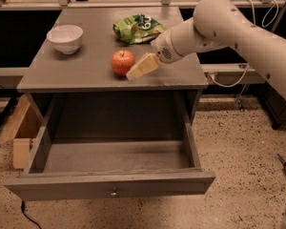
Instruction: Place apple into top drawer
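Note:
The red-orange apple [122,61] sits on the grey cabinet top [81,73], near its middle. The gripper [142,67] reaches in from the right on a white arm and is right beside the apple's right side, just above the cabinet top. Nothing shows in its grasp. The top drawer [109,187] is pulled out wide below the cabinet top. Its inside is bare and a small round knob [114,192] sits on its front panel.
A white bowl [65,37] stands at the back left of the cabinet top. A green snack bag [137,27] lies behind the apple. A wooden box [19,128] leans on the floor at left. Cables [229,82] hang at right.

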Robot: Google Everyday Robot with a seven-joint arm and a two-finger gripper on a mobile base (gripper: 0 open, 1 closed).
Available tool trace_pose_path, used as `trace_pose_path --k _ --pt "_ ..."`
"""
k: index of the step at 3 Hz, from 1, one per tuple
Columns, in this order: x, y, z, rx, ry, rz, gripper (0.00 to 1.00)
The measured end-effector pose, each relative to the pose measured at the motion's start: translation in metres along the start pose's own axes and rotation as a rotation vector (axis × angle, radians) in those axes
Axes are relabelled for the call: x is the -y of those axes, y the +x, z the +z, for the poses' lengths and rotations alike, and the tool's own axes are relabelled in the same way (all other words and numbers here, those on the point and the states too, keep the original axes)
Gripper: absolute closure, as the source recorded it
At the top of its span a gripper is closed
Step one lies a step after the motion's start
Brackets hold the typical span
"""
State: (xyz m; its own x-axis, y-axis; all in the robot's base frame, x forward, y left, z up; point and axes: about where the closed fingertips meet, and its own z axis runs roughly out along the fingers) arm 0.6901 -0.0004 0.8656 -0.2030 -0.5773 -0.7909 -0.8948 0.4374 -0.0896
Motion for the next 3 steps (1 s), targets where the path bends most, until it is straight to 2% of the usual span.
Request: trace_pose_path --k 2,3 --pt "0.003 -0.015 0.029 0.056 -0.012 0.037 0.00" --pt "-0.003 -0.023 0.036 0.069 -0.032 0.034 0.15"
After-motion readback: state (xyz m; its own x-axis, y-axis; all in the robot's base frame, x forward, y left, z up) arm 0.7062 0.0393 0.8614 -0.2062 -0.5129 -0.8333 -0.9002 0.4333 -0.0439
